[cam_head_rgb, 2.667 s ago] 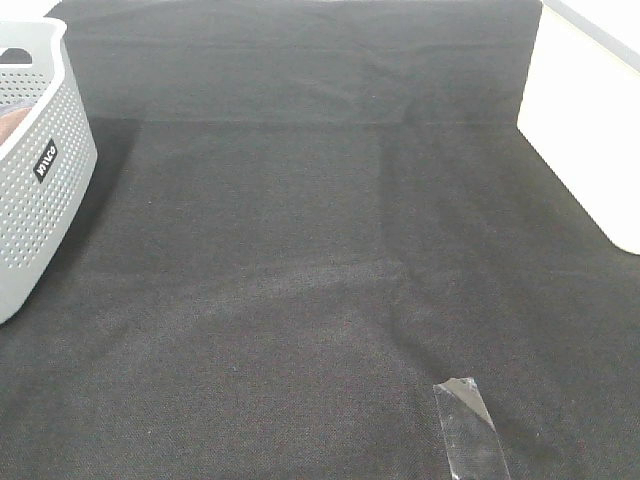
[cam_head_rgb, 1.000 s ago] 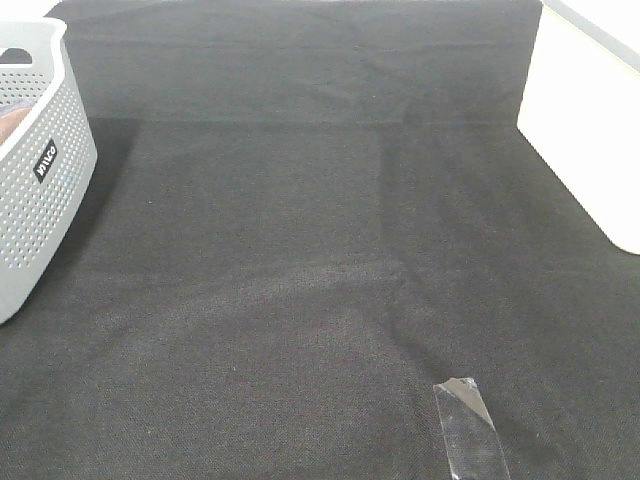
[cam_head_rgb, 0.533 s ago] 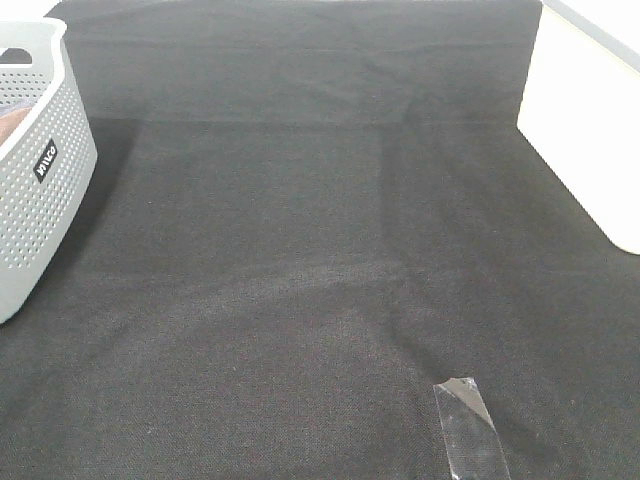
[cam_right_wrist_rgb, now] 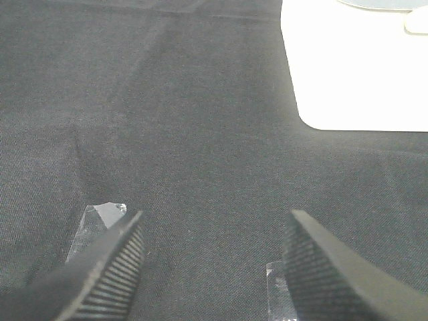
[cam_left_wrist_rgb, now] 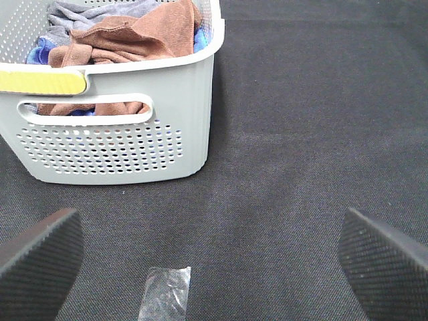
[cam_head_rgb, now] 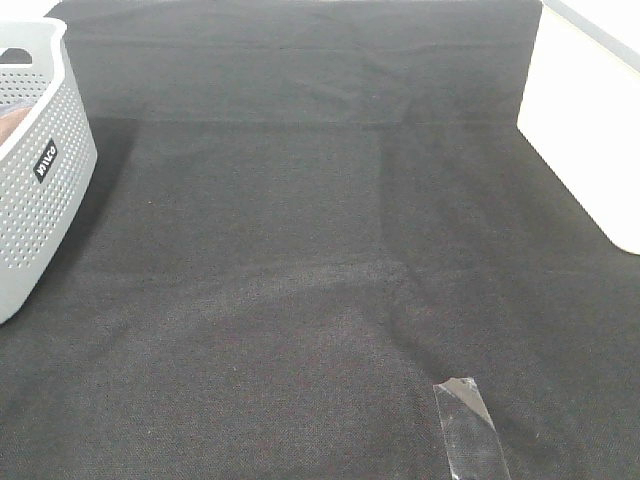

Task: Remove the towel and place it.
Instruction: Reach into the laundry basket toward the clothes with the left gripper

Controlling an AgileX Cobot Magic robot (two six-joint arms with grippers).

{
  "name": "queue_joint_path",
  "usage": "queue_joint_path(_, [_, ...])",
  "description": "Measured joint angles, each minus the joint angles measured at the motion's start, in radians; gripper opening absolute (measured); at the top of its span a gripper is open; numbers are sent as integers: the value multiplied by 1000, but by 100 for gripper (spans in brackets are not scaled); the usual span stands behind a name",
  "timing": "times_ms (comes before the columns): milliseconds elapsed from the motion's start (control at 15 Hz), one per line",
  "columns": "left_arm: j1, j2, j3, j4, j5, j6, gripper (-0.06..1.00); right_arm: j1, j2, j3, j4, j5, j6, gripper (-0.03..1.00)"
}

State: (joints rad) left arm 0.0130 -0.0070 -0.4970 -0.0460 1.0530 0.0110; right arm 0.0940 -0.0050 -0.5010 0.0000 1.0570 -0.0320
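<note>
Standing here, I'd say nothing has shifted in the last few seconds; the basket (cam_head_rgb: 40,180) sits at the same far-left edge of the black table cloth (cam_head_rgb: 320,230), the scrap of clear tape (cam_head_rgb: 470,430) lies where it did near the front, and neither arm has come into the overhead view.

The towel (cam_left_wrist_rgb: 134,37) has not been touched; it lies bunched in the basket, heaped over a grey fabric (cam_left_wrist_rgb: 87,10) with something blue (cam_left_wrist_rgb: 40,50) showing beside it, and part of it shows through the handle slot.

The left gripper (cam_left_wrist_rgb: 207,215) hangs above the cloth with its jaws spread wide and nothing between them, facing the basket's handle side but well short of it; the right gripper (cam_right_wrist_rgb: 217,215) is likewise parted and empty over bare cloth, near another bit of tape (cam_right_wrist_rgb: 97,224) and the white surface (cam_right_wrist_rgb: 354,67).

So the task looks to be at its very start. The left arm seems the better placed to reach in, though from this angle I can't tell how much of the towel is buried under the rest.
</note>
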Motion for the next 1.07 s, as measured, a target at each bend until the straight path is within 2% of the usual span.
queue_joint_path(1067, [0, 25, -3, 1, 2, 0, 98, 0, 0, 0, 0, 0, 0, 58])
